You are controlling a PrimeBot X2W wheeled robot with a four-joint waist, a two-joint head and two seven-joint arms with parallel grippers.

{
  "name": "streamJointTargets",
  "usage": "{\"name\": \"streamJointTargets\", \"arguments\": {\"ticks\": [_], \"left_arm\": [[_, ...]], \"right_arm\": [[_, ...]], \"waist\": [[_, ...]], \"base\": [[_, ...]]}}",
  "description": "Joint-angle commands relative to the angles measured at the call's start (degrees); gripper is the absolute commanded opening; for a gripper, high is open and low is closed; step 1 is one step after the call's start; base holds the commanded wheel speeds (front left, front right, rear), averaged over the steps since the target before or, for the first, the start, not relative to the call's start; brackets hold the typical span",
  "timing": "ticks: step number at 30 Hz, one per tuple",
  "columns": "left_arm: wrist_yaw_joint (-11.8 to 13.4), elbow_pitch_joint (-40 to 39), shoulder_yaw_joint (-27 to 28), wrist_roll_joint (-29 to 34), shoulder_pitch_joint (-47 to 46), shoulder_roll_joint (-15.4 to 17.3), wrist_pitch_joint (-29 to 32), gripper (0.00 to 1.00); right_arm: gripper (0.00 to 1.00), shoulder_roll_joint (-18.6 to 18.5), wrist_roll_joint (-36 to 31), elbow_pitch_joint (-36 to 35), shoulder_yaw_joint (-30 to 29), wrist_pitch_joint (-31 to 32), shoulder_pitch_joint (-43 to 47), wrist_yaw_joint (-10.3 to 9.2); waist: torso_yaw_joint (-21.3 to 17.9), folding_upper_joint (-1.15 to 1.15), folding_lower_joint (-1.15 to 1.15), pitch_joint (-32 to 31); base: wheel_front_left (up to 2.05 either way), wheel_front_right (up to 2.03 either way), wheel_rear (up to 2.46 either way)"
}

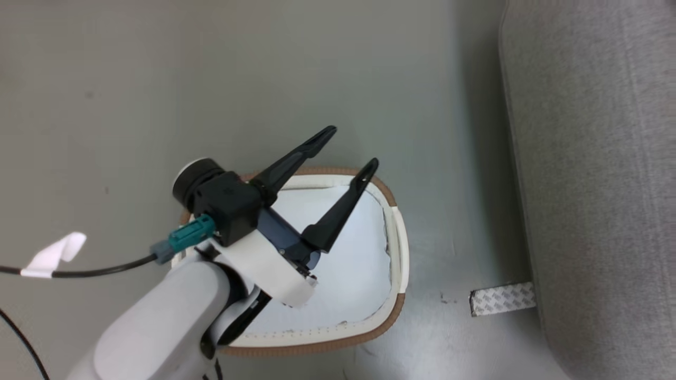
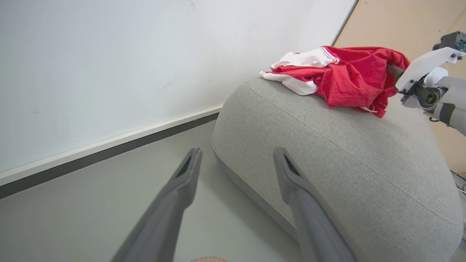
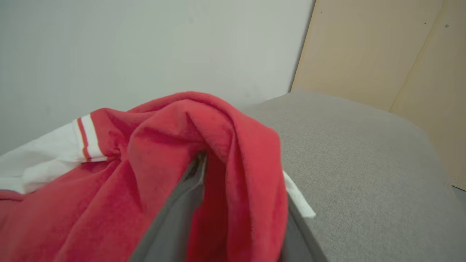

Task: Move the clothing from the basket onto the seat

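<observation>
Item: the clothing (image 2: 349, 76), a red fleecy garment with white, stripe-trimmed sleeve panels. It lies crumpled on top of the seat (image 2: 327, 153) near its rounded end, out of the basket (image 1: 393, 203); judged light, soft and limp, apt to drape and trail, so best taken at a thick bunched fold rather than a thin edge. Right gripper (image 3: 244, 178): fingers apart, buried in a red fold, and whether they pinch it cannot be told; left gripper (image 1: 352, 148): spread wide, empty, above the basket.
</observation>
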Motion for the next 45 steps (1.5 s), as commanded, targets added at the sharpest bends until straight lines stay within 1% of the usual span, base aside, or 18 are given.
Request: {"name": "streamJointTargets", "arguments": {"ticks": [1,3,5,11,16,19,24,27,30,32,36,38,39,43,45], "left_arm": [[0.45,0.62,0.41,-0.69,1.14,0.38,-0.64,1.00],[1.33,1.47,1.06,-1.32,2.38,0.18,-1.67,1.00],[2.28,2.42,1.82,-1.98,3.74,0.06,-2.71,1.00],[4.93,5.22,4.06,-4.26,9.20,0.68,-5.22,1.00],[7.30,6.64,5.59,-5.56,14.79,1.43,-6.30,1.00],[8.65,7.51,6.11,-6.45,18.25,1.25,-6.76,1.00],[11.37,8.71,7.76,-7.52,23.44,-0.19,-7.51,1.00],[12.72,9.87,9.20,-6.86,26.27,-0.61,-7.85,1.00],[13.55,11.08,10.90,-5.96,28.89,-0.83,-7.94,1.00],[13.71,11.55,12.96,-5.10,30.23,-1.22,-7.93,1.00],[12.41,12.62,16.74,-2.73,33.43,-2.20,-7.92,1.00],[11.82,13.46,19.07,-1.61,34.78,-2.91,-7.93,1.00],[11.82,13.46,19.07,-1.61,34.78,-2.91,-7.93,1.00],[10.13,14.64,23.73,1.74,37.38,-5.21,-7.93,1.00],[8.54,14.84,25.95,3.56,38.34,-6.65,-7.93,1.00]], "right_arm": [[1.00,0.27,-0.59,0.68,1.92,-0.98,1.66,-0.15],[1.00,0.73,-1.51,0.64,5.36,-2.31,4.32,-0.15],[1.00,1.43,-0.87,-0.80,7.76,-3.55,6.56,-0.15],[1.00,4.78,2.19,-9.73,15.85,-4.84,17.11,-0.15],[1.00,5.93,5.12,-18.01,23.98,-4.17,27.74,-0.15],[1.00,5.90,7.78,-20.84,28.75,-3.45,33.75,-0.15],[1.00,5.94,10.17,-23.09,35.31,-3.08,42.62,-0.15],[1.00,5.89,11.15,-22.52,39.84,-3.73,46.38,-0.15],[1.00,5.89,13.51,-20.37,44.08,-4.22,49.02,-0.15],[1.00,5.88,14.14,-19.09,46.73,-4.71,50.10,-0.15],[1.00,5.84,14.89,-16.35,51.23,-5.40,51.52,-0.15],[1.00,5.85,16.56,-14.35,53.21,-5.73,51.66,-0.15],[1.00,5.85,16.56,-14.35,53.21,-5.73,51.66,-0.15],[1.00,5.84,15.81,-11.85,56.21,-5.83,51.72,-0.15],[1.00,5.82,16.72,-11.51,56.60,-5.81,52.33,-0.15]], "waist": [[-0.39,0.00,-0.01,-1.88],[-0.74,0.00,-0.01,-3.80],[-1.08,0.00,-0.01,-6.06],[-1.82,0.00,-0.01,-14.77],[-2.17,0.00,-0.01,-22.16],[-1.80,0.00,-0.01,-26.35],[0.33,0.00,-0.01,-32.48],[1.52,0.00,-0.01,-35.19],[2.65,0.00,-0.01,-37.00],[3.38,0.00,-0.01,-37.68],[4.21,0.00,-0.01,-38.47],[4.32,0.00,-0.01,-38.83],[4.32,0.00,-0.01,-38.83],[4.98,0.00,-0.01,-39.24],[5.40,0.00,-0.01,-39.40]], "base": [[0.00,0.00,0.00],[0.00,0.00,0.00],[0.00,0.00,0.00],[0.00,0.00,0.00],[0.00,0.00,0.00],[0.00,0.00,0.00],[0.00,0.00,0.00],[0.00,0.00,0.00],[0.00,0.00,0.00],[0.00,0.00,0.00],[0.00,0.00,0.00],[0.00,0.00,0.00],[0.00,0.00,0.00],[0.00,0.00,0.00],[0.00,0.00,0.00]]}}
